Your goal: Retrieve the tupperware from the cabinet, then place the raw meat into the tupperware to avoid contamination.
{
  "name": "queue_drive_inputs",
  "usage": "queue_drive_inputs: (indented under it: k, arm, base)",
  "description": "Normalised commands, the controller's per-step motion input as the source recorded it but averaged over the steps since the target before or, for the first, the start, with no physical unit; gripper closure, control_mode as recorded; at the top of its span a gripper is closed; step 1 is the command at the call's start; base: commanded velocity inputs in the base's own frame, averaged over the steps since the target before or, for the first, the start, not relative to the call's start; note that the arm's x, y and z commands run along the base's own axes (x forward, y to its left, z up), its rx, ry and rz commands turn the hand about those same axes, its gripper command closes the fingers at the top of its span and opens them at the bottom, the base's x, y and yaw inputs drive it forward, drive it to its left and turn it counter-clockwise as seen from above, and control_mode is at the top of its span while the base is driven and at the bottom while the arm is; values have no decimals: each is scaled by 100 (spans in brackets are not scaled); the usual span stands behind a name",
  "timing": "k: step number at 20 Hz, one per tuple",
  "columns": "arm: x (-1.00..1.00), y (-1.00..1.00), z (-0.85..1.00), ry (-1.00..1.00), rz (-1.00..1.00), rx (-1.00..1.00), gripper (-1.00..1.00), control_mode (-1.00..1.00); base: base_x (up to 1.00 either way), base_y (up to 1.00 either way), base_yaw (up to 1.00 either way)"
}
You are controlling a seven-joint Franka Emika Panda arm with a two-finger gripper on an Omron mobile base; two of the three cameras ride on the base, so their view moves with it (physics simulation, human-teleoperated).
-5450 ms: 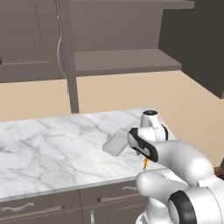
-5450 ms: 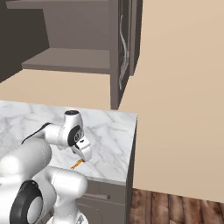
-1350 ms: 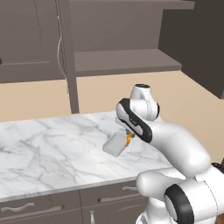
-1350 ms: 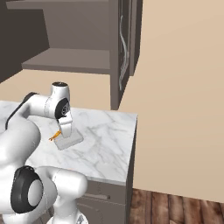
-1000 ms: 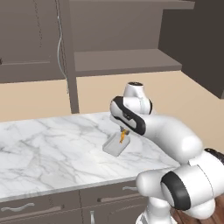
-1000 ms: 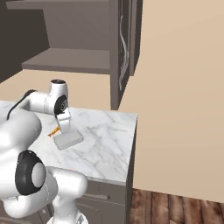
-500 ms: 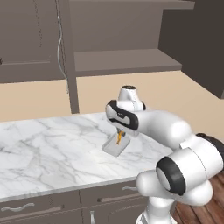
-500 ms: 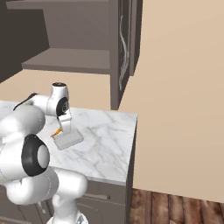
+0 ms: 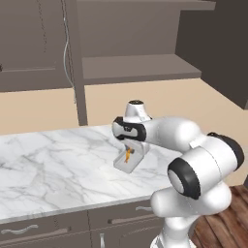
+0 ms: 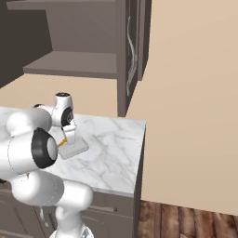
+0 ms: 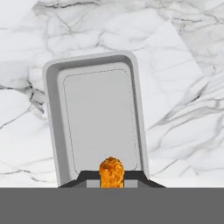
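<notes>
The white marble surface (image 9: 53, 160) carries the small shallow translucent whitish-grey rectangular tupperware (image 9: 127, 162), which sits toward the right part of the slab, back from the front edge and well clear of the right-hand edge seen in the right base view. Bare marble lies open on every side of it, widest to the left in the left base view. The end effector (image 9: 128, 154) hangs directly above the container, closed on the tiny orange-brown morsel of raw meat (image 11: 111, 172); in the hand view the meat sits over the near short end of the tupperware (image 11: 97, 117), whose floor is bare. The 2 fingertips are cut off by the bottom of that view, and whether the meat touches the container's rim cannot be told. Above, the dark grey-brown wall cabinet (image 9: 140, 46) stands with its inner shelf exposed.
</notes>
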Motion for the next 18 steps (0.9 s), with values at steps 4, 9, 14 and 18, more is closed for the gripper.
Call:
queue_drive_inputs:
  k: [4, 9, 14, 18]
  arm:
    - [2, 1, -27, 0, -3, 0, 100, -100]
    - [0, 0, -20, 2, -5, 0, 100, -100]
    - [0, 0, -15, 0, -3, 0, 100, -100]
    - [0, 0, -11, 0, -1, 0, -100, -100]
  base:
    - [0, 0, 0]
    - [0, 0, 0]
    - [0, 0, 0]
    - [0, 0, 0]
